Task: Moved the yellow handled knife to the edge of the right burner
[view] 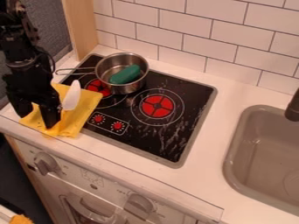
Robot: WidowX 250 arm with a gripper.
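Left side of the frame: black gripper (37, 114) hangs down over a yellow cloth (76, 124), arm coming in from the upper left. Fingers (51, 117) spread well apart, yellow cloth visible in the gap, nothing seen gripped between them. Knife (71, 95) is just right of the nearer finger, pale blade pointing up the frame, lower end over the cloth (handle hard to pick out, yellow on yellow). Can't tell if the knife touches that finger. It sits left of the right burner (158, 106), well apart from it.

Cloth lies partly on the tabletop (204, 175), partly over the left edge of the black cooktop (192, 96). Metal pot (123, 90) toward the upper left of the cooktop, partly over the left burner (98, 86), its handle pointing left. Green object (125, 74) inside the pot, slanted. Two small red dial markings (117, 126) at the lower left of the cooktop, pale smears on its right part.

Right edge: grey-beige sink (234, 153), dark faucet (293, 107) above it. White tiles (175, 26) across the top, wooden post (81, 28) upper left. Lower left: appliance front with knobs (45, 164), plus an orange item (21, 219) in the bottom corner, cut off by the frame.
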